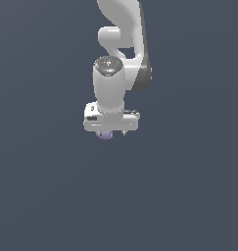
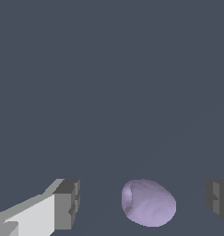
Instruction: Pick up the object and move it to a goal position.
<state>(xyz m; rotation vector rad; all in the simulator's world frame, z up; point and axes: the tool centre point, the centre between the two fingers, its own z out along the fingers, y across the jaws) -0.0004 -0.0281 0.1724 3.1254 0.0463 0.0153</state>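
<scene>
The object (image 1: 106,135) is a small pale lavender rounded lump, showing just under the white hand in the exterior view. In the wrist view the object (image 2: 148,203) lies between my two fingers, with a gap on each side. My gripper (image 1: 111,132) is open around it and touches it on neither side. One dark finger pad (image 2: 67,203) stands well off one side of the lump and the other pad (image 2: 219,200) stands a little off its other side. The hand hides only the top of the lump in the exterior view.
A plain dark grey-blue surface (image 1: 52,196) fills both views. The white arm (image 1: 120,39) rises above the hand to the frame's top edge. No other objects show.
</scene>
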